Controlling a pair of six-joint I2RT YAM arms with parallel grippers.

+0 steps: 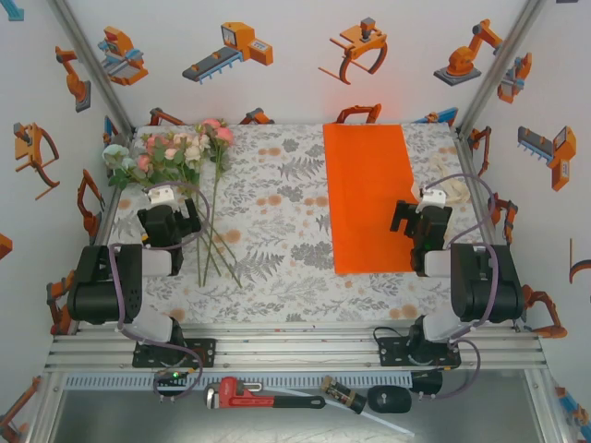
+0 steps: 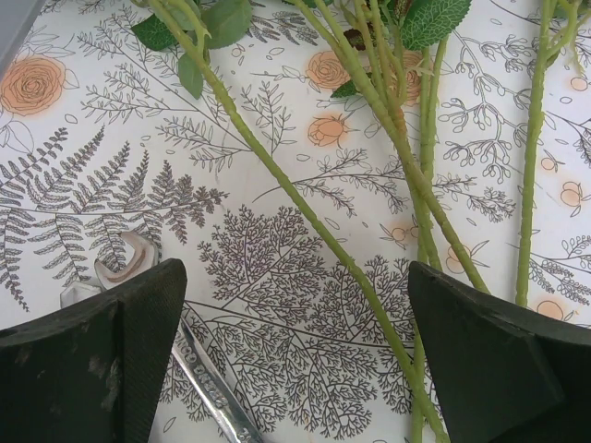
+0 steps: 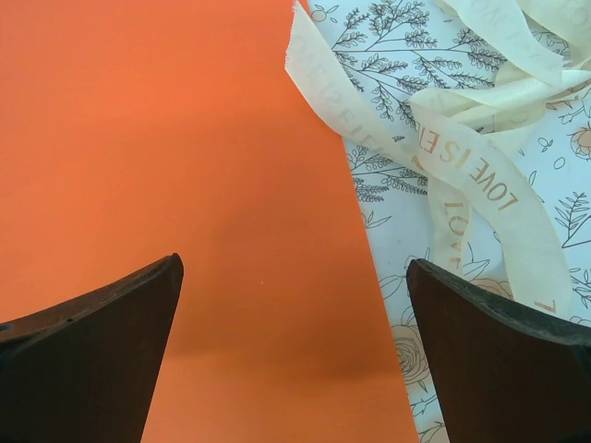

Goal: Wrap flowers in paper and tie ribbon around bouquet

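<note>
- Dark fingers [image 2: 102, 360] of the left gripper [image 2: 294, 277] are seen spread wide, with nothing held between them.
- Between those jaws, crowded toward the right-hand finger, the thin green stems [image 2: 319, 226] of the flowers [image 1: 175, 152] are laid on the tablecloth [image 2: 249, 101]. They are fanned rather than bunched, and one stem is set apart at the right finger's outer side. The blooms are found beyond the jaws.
- Equally wide and empty, the right gripper [image 3: 294, 268] is held over the paper [image 3: 166, 138], which is spread flat beneath and between its jaws.
- Just outside the paper's edge, toward the right-hand finger, the ribbon [image 3: 480, 171] is heaped in loose loops, with one strand touching the paper's right edge.
- Gathering the flowers is judged to be the step in hand, with the paper not yet loaded.
- It is likely done best if the jaws are shifted so that every stem is enclosed where the stems converge, then closed gently, since such thin stems could be missed or could slip out.
- The ribbon is better kept off the paper until wrapping is finished.
</note>
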